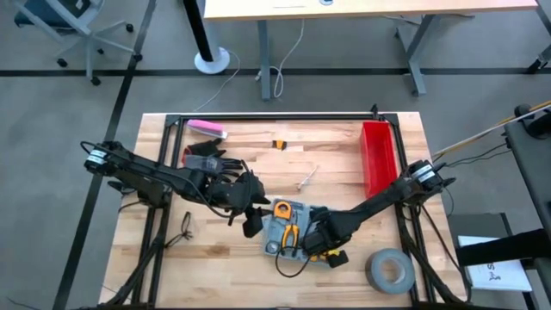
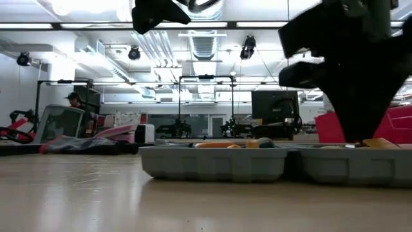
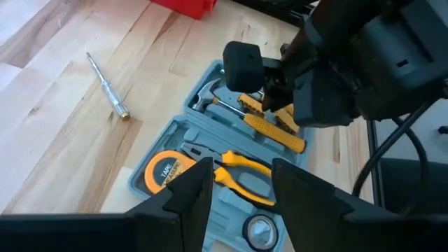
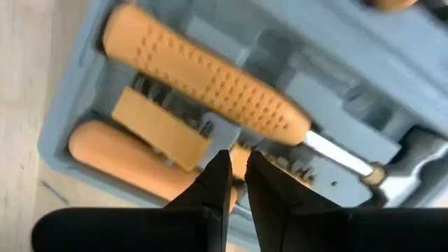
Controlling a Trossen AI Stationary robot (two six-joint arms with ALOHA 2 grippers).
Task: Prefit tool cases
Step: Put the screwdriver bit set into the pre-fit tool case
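The grey-blue tool case [image 1: 288, 226] lies open and flat on the wooden table, also seen in the low view [image 2: 212, 164]. It holds a tape measure [image 3: 164, 168], pliers [image 3: 241, 175], a hammer [image 3: 210, 94] and a yellow-handled driver [image 4: 210, 80]. My right gripper [image 4: 238, 164] points down into the case's right half, nearly shut at a yellow bit strip [image 4: 276, 168]. My left gripper [image 3: 241, 189] hovers open above the case's left end [image 1: 251, 217], with nothing between its fingers. My right gripper comes from above, pointing down, with its fingertips [image 4: 217, 168] closed on the edge of the yellow bit strip [image 4: 241, 155], just below the hammer's handle. Only a thin sliver of the strip shows between them. The strip lies in its slot in the case.
A red bin [image 1: 376, 155] stands at the far right and a grey tape roll [image 1: 390, 269] at the near right corner. A slim screwdriver [image 1: 307, 178] lies beyond the case, with a pink object [image 1: 207, 129] at the far left and a black cable [image 1: 293, 263] near the case.
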